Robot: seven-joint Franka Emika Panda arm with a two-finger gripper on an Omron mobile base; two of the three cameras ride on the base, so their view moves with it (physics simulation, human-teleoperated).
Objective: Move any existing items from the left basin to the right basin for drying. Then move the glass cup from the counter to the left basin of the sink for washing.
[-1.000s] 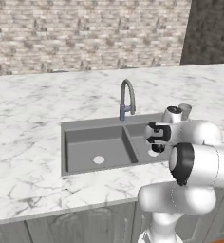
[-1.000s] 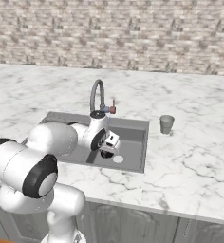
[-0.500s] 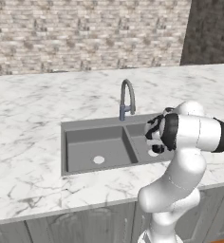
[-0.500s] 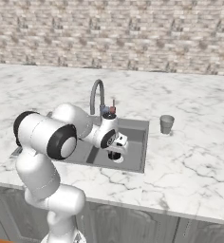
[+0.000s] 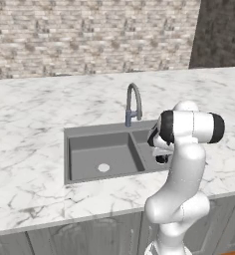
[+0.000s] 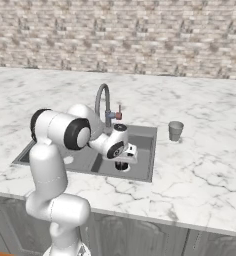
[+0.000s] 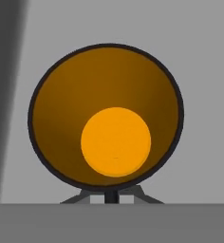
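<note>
Hand view looks straight down into the mug (image 7: 107, 118), its orange inside wide open below you, with the gripper (image 7: 110, 195) pinched shut on the handle, which is why it hangs upright. Relative to the faucet (image 6: 104, 102), you have the mug over the right basin (image 6: 142, 145); the left basin (image 5: 102, 154) lies bare. The glass cup (image 6: 175, 131) waits on the counter (image 6: 200, 165), right of the faucet.

The white arm's bulky elbow covers most of the dark grey right basin (image 5: 145, 144) in the left base view, but leaves uncovered most of the small black mug with the orange inside (image 7: 107, 118). In the hand view, the dark fingers show below the mug's rim, on either side of the handle.
</note>
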